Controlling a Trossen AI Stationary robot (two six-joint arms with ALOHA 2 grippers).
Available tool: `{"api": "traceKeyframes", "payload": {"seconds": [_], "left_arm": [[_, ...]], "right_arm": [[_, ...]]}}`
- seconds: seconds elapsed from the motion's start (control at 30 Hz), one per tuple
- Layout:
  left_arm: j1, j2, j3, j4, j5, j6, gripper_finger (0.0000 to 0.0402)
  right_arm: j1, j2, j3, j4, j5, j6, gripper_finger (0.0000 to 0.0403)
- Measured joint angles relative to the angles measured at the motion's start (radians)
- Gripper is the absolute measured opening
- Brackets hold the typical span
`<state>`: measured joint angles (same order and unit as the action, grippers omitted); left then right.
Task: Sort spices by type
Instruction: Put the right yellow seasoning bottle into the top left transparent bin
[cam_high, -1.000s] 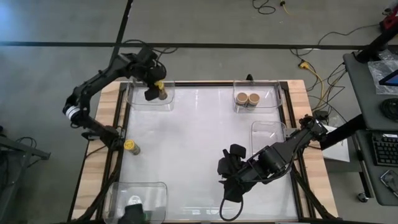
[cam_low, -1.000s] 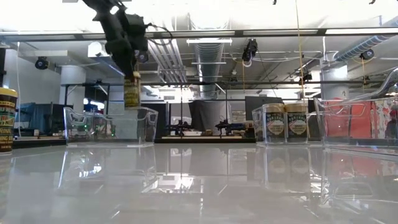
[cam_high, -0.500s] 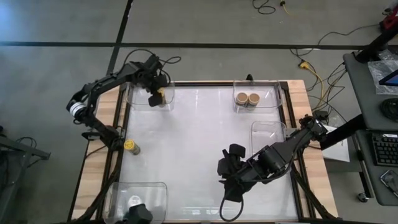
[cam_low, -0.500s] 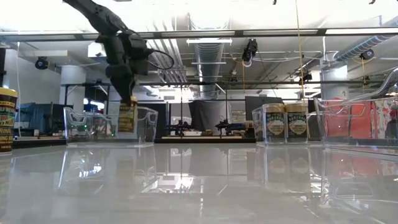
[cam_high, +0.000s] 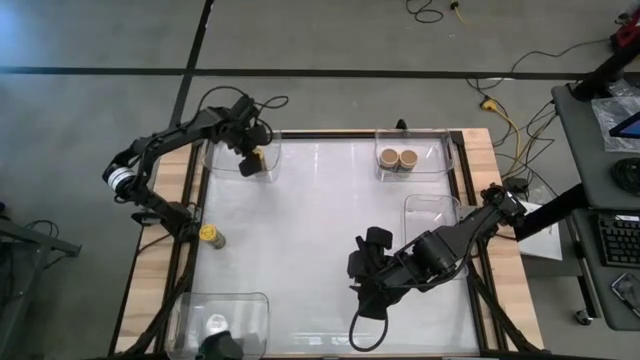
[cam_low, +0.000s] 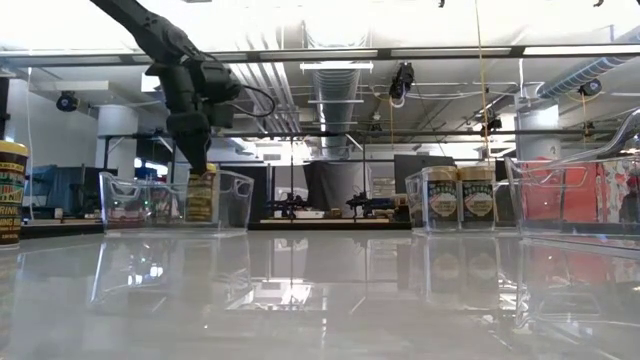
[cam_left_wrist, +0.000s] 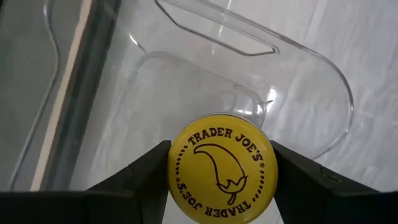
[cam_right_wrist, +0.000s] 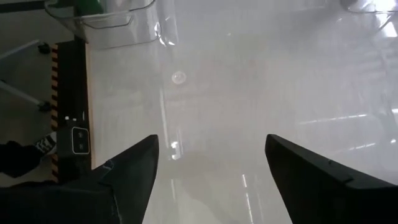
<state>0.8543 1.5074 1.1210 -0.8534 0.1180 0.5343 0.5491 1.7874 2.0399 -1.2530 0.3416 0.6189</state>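
We see the small round yellow-lidded spice jar (cam_left_wrist: 222, 167) pinched between the left gripper (cam_high: 250, 163) fingers, now down inside the clear rectangular plastic tray (cam_high: 214, 160) directly beneath that gripper; a second ago it hung above the tray's rim. The low view shows the jar (cam_low: 201, 194) upright behind the tray's wall (cam_low: 128, 203), though we cannot tell whether it touches the floor; the left wrist view alone shows the lid's printed label. Another yellow-lidded jar (cam_high: 209, 234) stands well apart, beside the table's edge. Two tan-lidded jars (cam_high: 398, 158) sit touching in a second clear tray (cam_high: 440, 150). The right gripper (cam_right_wrist: 211, 163) hovers over bare white tabletop (cam_high: 320, 230), fingers spread, holding nothing.
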Motion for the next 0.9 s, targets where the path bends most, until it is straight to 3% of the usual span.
{"api": "traceKeyframes", "payload": {"seconds": [0.57,0.9], "left_arm": [[-0.001,0.001,-0.020,-0.010,0.007,0.041,0.0222],[-0.003,0.001,-0.031,-0.002,0.013,0.033,0.0225]], "right_arm": [[0.000,0.000,0.000,0.000,0.000,0.018,0.0287],[0.000,0.000,0.000,-0.001,0.000,0.009,0.0307]]}}
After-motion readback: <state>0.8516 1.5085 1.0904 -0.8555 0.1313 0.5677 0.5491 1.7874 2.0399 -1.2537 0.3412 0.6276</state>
